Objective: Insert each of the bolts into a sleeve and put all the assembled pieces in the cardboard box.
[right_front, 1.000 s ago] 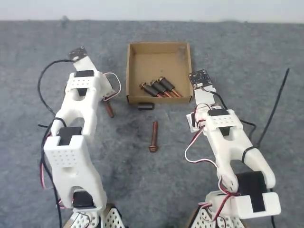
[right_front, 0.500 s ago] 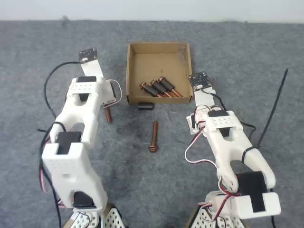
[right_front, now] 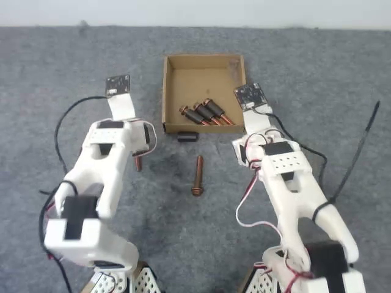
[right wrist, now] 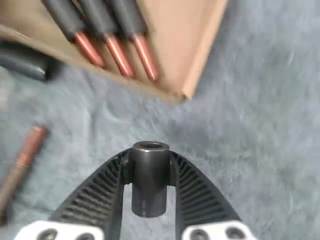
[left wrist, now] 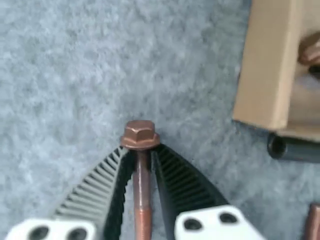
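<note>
Left wrist view shows us our left claw (left wrist: 141,150) closed around a bolt (left wrist: 140,135); our right claw (right wrist: 150,156) clamps a sleeve (right wrist: 150,186).

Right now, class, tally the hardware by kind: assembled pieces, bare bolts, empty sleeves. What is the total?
Assembled pieces in the cardboard box: 3
Bare bolts: 2, one in the left gripper, one on the carpet
Empty sleeves: 2, one in the right gripper, one beside the box
Total: 7
</note>
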Motion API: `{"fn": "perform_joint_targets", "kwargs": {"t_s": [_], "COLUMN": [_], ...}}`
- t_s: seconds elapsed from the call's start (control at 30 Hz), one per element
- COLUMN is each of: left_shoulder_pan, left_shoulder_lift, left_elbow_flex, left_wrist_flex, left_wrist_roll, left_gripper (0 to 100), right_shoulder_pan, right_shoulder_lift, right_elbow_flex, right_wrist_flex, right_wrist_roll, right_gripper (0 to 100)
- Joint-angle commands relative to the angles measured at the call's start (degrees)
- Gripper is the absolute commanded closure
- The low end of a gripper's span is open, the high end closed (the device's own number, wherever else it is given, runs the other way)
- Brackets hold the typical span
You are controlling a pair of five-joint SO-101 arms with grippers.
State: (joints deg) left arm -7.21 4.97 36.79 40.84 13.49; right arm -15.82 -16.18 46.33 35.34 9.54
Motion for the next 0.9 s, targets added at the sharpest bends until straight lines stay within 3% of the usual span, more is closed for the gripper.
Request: {"fn": "perform_joint_targets", "kwargs": {"t_s": [0.0, 0.17, 0.47, 0.87], "left_shoulder_pan": [-0.1, -2.7, -5.0, -4.9], "left_shoulder_lift": [-8.5, -9.8, -9.8, -9.8], "left_elbow_flex": [5.3, 7.4, 7.8, 7.8], "left_wrist_flex": [-4.8, -5.0, -4.8, -4.8], "left_wrist_roll": [-0.8, -0.8, -0.8, -0.8], "left_gripper": [99, 99, 99, 99], "right_shoulder_pan": [-3.0, -6.4, -9.3, -8.9], "right_shoulder_lift": [-6.5, -6.7, -6.6, 3.4], "right_elbow_flex": [0.3, 5.1, 14.9, 12.0], "right_wrist_flex": [-5.8, -18.0, -50.4, -56.2], "right_wrist_roll": [-0.2, -0.4, -0.2, -0.2], "right_gripper": [99.2, 99.2, 99.2, 99.2]}}
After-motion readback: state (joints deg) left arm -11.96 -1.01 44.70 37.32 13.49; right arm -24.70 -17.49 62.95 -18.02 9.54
